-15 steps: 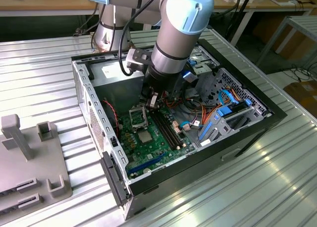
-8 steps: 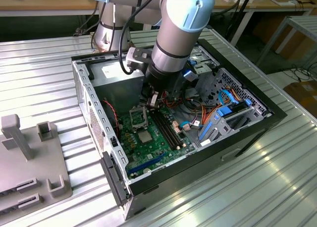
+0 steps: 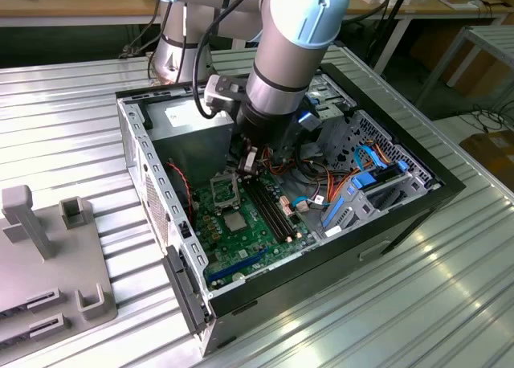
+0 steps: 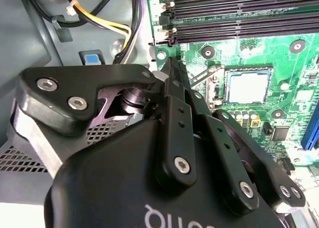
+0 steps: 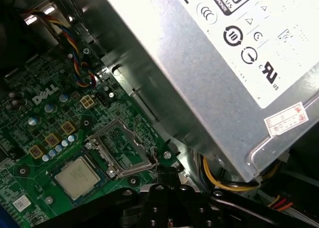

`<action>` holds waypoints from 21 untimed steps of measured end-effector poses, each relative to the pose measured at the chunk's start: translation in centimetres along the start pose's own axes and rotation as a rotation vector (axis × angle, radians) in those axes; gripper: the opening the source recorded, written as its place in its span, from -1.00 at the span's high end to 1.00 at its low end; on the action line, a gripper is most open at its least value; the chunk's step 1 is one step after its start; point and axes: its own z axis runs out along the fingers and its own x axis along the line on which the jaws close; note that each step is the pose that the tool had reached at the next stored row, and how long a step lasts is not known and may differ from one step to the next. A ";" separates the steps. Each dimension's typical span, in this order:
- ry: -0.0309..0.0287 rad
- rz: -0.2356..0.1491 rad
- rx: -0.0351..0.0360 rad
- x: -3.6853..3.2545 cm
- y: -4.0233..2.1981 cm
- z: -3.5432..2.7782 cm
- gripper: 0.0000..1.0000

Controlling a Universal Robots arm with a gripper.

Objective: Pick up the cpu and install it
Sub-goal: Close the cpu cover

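The cpu (image 3: 234, 220) lies flat in its socket on the green motherboard (image 3: 257, 239), silver-grey top up. It also shows as the cpu (image 4: 247, 86) and the cpu (image 5: 77, 177) in both wrist views. The hollow metal socket frame (image 5: 122, 144) stands hinged open beside it, and its thin lever (image 5: 153, 159) reaches toward my gripper. My gripper (image 3: 247, 161) hangs inside the case just above the board, off to the side of the socket. In both wrist views the gripper (image 4: 171, 68) (image 5: 167, 172) has its black fingers drawn together, with nothing seen between them.
The silver power supply (image 5: 224, 63) (image 3: 189, 123) looms close beside the gripper. Yellow and black cables (image 4: 114, 24) run past it. Long black memory slots (image 4: 239, 14) lie beyond the socket. The case walls (image 3: 152, 183) enclose the board. A grey fixture (image 3: 40, 255) stands at the exterior view's left.
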 end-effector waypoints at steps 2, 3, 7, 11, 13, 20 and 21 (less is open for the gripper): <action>0.0027 0.000 0.0019 -0.01 0.01 -0.11 0.79; 0.0075 0.000 0.0054 -0.01 0.01 -0.17 0.79; 0.0178 0.000 0.0130 -0.02 0.02 -0.26 0.79; 0.0249 0.000 0.0182 -0.03 0.03 -0.37 0.79; 0.0267 0.000 0.0196 -0.04 0.03 -0.43 0.79; 0.0299 0.000 0.0219 -0.05 0.04 -0.62 0.79; 0.0303 0.000 0.0222 -0.05 0.04 -0.64 0.79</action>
